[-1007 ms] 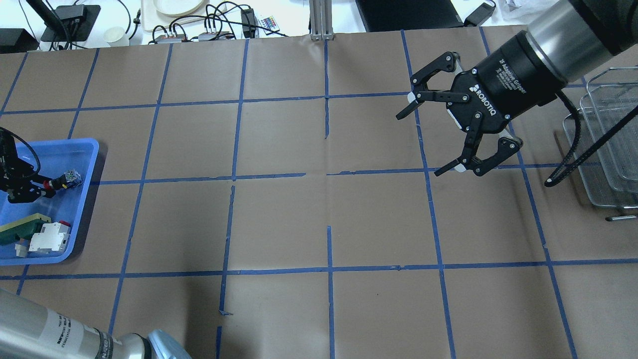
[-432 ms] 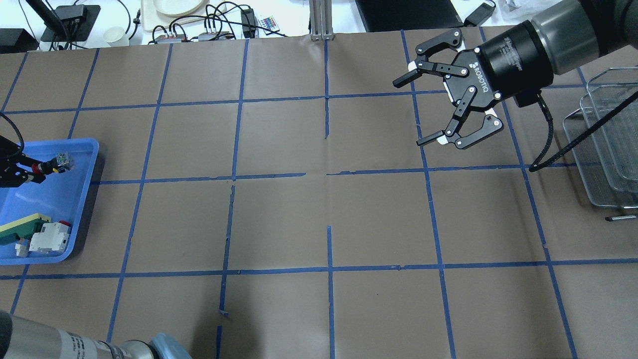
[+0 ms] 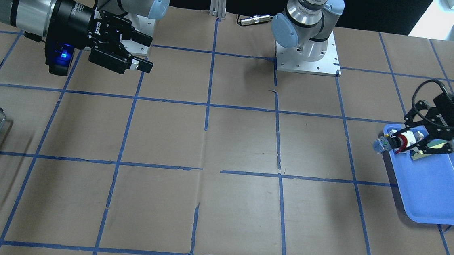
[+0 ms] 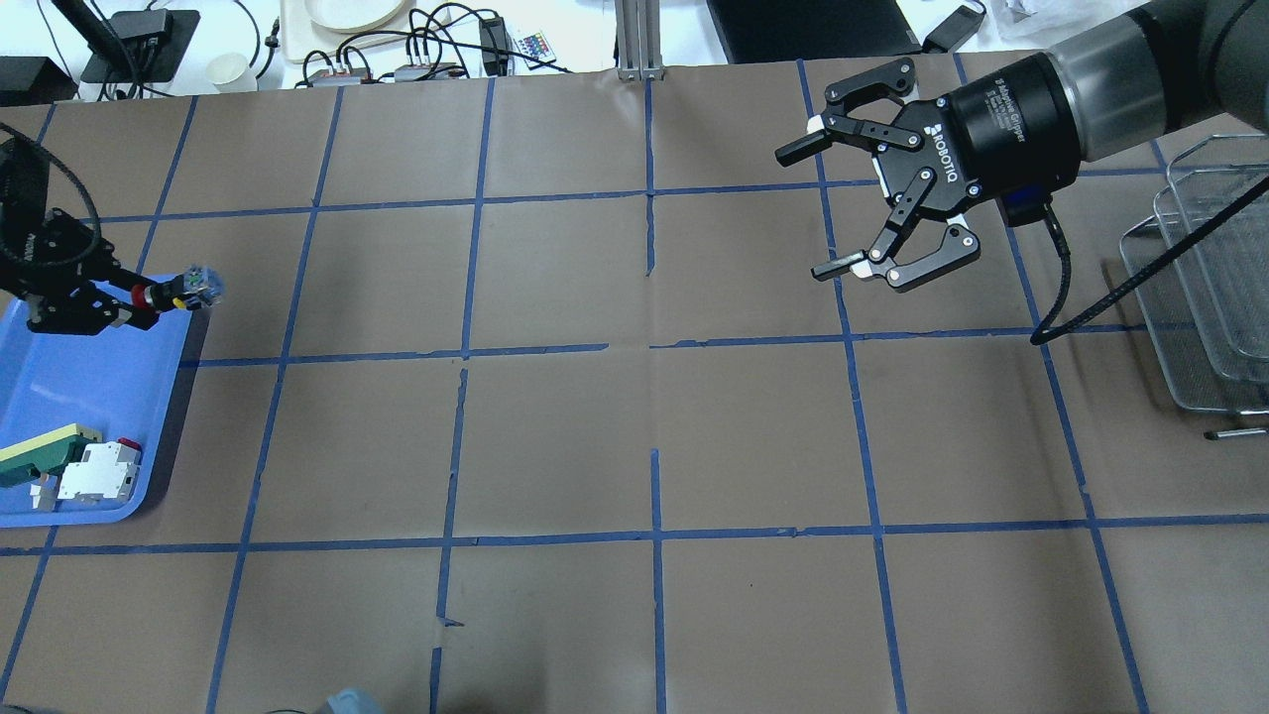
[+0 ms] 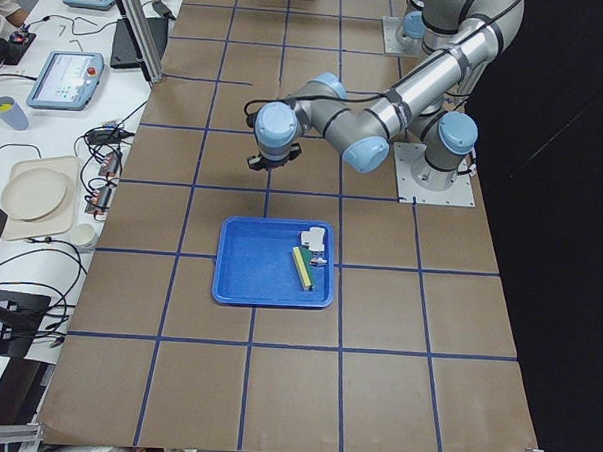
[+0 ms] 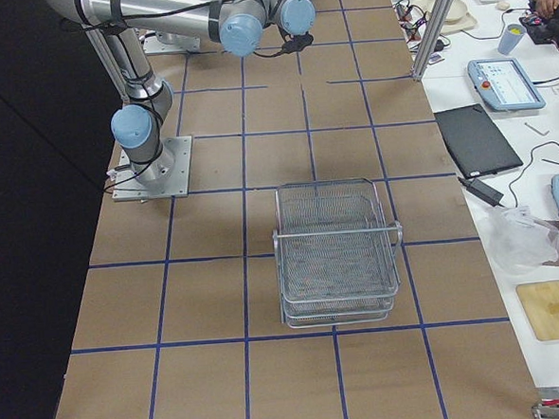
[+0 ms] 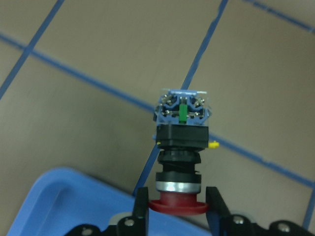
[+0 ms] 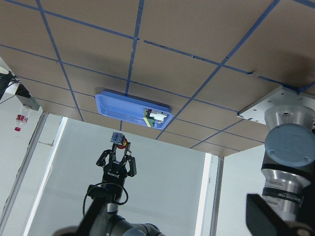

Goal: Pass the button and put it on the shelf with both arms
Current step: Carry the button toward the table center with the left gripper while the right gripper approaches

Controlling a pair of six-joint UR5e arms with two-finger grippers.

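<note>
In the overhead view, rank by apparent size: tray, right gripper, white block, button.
Tray and right gripper: they look alike, and the gripper is raised nearer the camera, so unranked.
Then white block.
Then button, smallest.

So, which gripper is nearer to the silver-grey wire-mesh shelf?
Right. The open right gripper hovers near the shelf; the left gripper, shut on the red-headed push button, is far off at the opposite side, above the flat blue plastic tray's edge.
</note>
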